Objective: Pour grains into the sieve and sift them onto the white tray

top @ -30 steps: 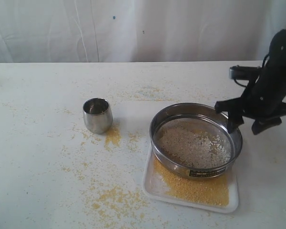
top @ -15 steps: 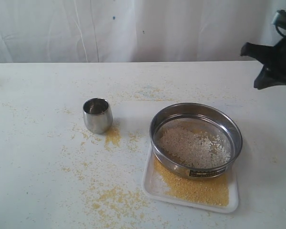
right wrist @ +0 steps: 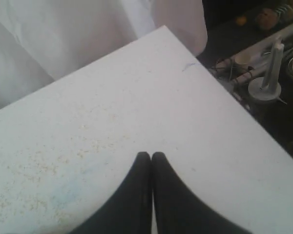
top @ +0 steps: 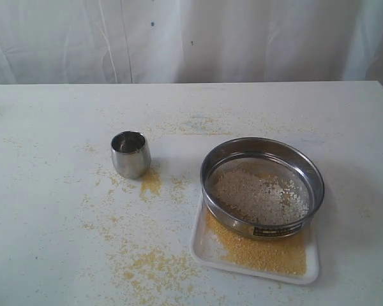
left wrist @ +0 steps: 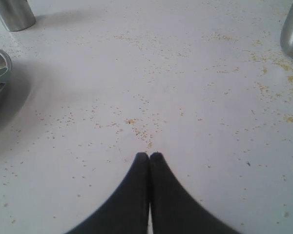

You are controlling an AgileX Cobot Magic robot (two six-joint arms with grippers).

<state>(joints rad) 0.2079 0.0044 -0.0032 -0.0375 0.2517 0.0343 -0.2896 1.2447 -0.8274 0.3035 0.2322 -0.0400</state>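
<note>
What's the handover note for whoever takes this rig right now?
Left gripper: shut, empty, over the table.
Right gripper: shut, empty, near a table corner.
Sieve sits on the white tray, whitish coarse grains in its mesh, yellow fines on the tray in front.
Steel cup upright, apart to the left.
Done: pouring and sifting, apparently.
Left: likely nothing but spilled meal on the table.

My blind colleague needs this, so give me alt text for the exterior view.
A wide steel sieve holding whitish grains sits on a white tray dusted with golden meal. A small steel cup stands upright to its left on a white table scattered with yellow granules. No robot arm is visible.
</note>
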